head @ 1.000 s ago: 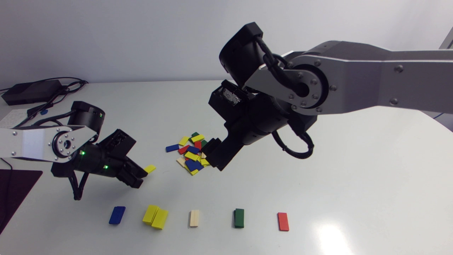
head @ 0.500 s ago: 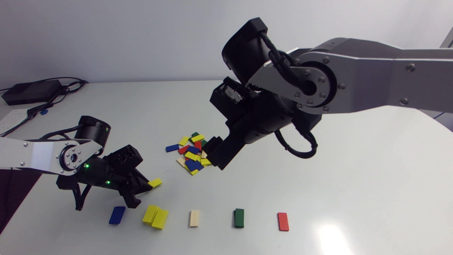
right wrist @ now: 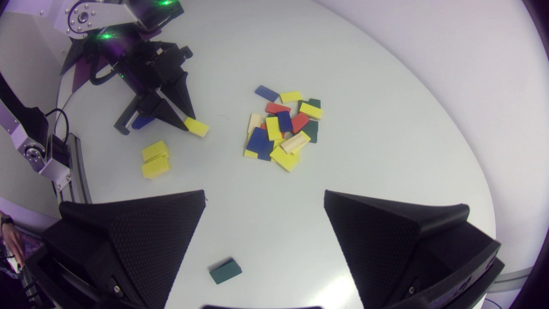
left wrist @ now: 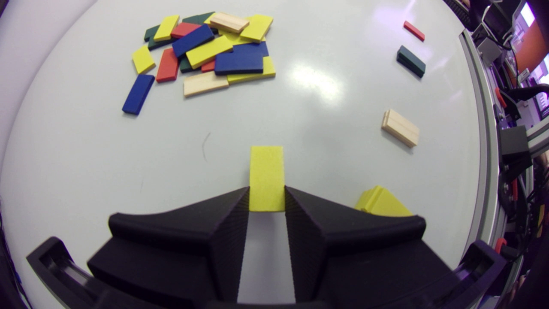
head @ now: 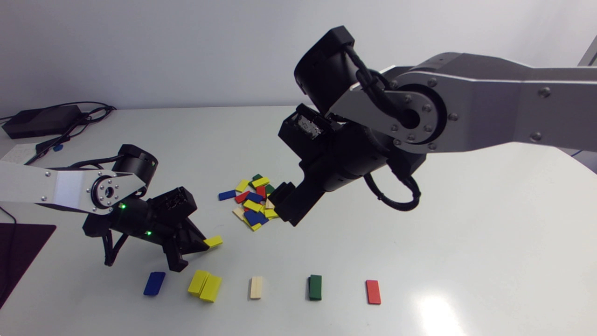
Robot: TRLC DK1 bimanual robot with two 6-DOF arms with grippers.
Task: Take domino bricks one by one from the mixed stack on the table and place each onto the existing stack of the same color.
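Counter [head: 466, 210] seen from above, with the mixed pile [head: 254, 203] of yellow, blue, red, green and cream bricks as reference.

**Open room.** Right of the pile the counter is bare out to its edge. A clear strip runs between the pile and the row of sorted stacks lying nearward of it. From the pile's left to its right, the row holds the blue stack [head: 154, 283], the yellow stack [head: 204, 285], the cream stack [head: 255, 287], the green stack [head: 315, 287] and the red stack [head: 373, 291]. The stacks are well apart from one another. The yellow stack shows as two pieces touching side by side. A lone blue brick [head: 227, 195] lies just beside the pile's left margin. A black box with cables [head: 42, 120] sits far to the pile's left, at the counter's far corner.

**Left fingers** [left wrist: 233, 214]. These are clenched on the held yellow brick [left wrist: 266, 176], one finger against each long side near its rear end. Most of the brick projects ahead of the tips. It sits left and nearward of the pile, between the pile and the yellow stack. Whether it touches the counter cannot be told.

**Right fingers** [right wrist: 171, 227]. These are spread wide and hold nothing. They hang high over the counter, nearward of the pile's right part, and the right wrist view shows the green stack on the counter between them, with the pile ahead.
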